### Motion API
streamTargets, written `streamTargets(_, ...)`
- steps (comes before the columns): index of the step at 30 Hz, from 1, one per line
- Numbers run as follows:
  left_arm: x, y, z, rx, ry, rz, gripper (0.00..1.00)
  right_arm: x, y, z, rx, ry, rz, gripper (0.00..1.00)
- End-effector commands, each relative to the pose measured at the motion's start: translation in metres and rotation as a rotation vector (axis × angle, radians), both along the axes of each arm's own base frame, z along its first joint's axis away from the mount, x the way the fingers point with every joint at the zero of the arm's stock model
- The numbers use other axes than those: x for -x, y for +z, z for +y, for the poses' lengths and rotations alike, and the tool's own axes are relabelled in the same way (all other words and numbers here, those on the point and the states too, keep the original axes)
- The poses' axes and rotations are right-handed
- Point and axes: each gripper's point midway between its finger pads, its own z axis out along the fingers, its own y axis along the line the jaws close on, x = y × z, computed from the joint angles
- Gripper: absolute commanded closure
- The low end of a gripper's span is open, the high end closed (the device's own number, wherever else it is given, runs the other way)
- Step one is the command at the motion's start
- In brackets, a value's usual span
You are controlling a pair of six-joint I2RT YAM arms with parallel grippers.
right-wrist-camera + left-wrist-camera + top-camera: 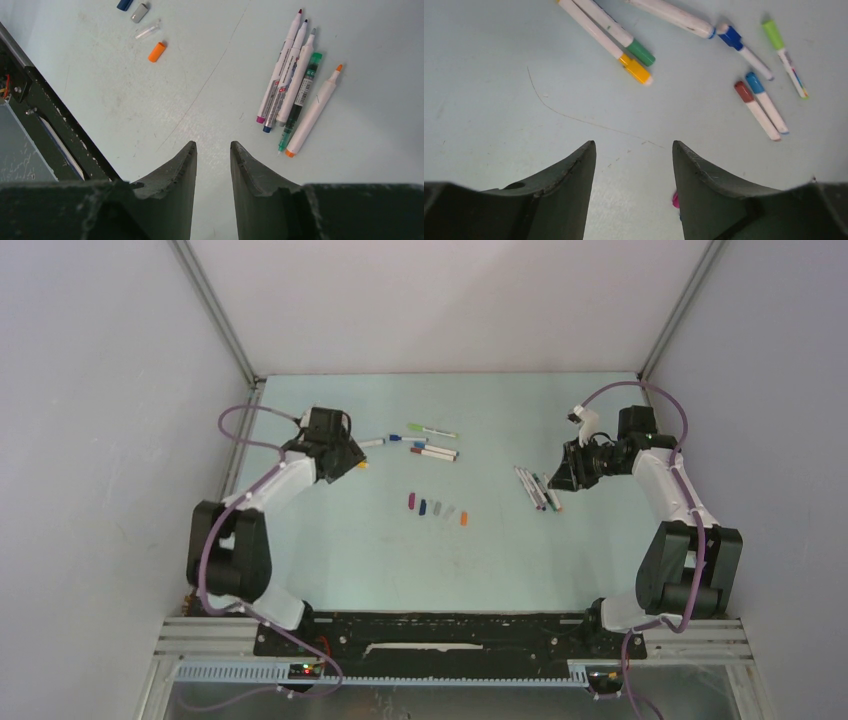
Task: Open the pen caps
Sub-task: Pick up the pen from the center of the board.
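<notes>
A: Where are the loose pen caps (437,507)?
B: In a row in the middle of the counter (350,560). Capped pens (432,444) lie at their 12 o'clock, uncapped pens (538,490) at 3 o'clock.
A: And the grippers?
B: Left gripper (634,146) is spread and empty. Right gripper (213,145) is narrowly parted and empty.

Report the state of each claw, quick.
Left claw: open, holding nothing.
Right claw: open by a narrow gap, holding nothing.
</notes>
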Motion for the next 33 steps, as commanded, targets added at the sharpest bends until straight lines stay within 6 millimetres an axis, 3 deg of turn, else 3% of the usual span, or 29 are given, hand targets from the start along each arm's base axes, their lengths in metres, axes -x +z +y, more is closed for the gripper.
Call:
streamTargets(1, -0.012, -0.001, 0.003, 0.004, 0.047, 0.134, 0.39, -0.005, 0.02, 0.0, -0.007, 0.01, -0.065, 0.66)
streamTargets(6, -0.029, -0.014, -0.002, 0.016, 0.064, 0.194, 0.39, -0.005, 0.02, 0.0, -0.007, 0.01, -0.066, 0.66)
streamTargets(16, -0.056, -0.025, 0.012, 0.015, 0.227, 0.249, 0.41, -0.004, 0.019, 0.0, -0.01, 0.017, -0.064, 0.66)
streamTargets(22, -0.072, -0.034, 0.01, 0.073, 0.248, 0.259, 0.6, -0.004, 0.02, 0.001, -0.011, 0.019, -0.067, 0.66)
streamTargets(33, -0.081, -0.056, 0.016, 0.086, 0.243, 0.308, 0.65, -0.003, 0.019, 0.001, -0.012, 0.022, -0.063, 0.66)
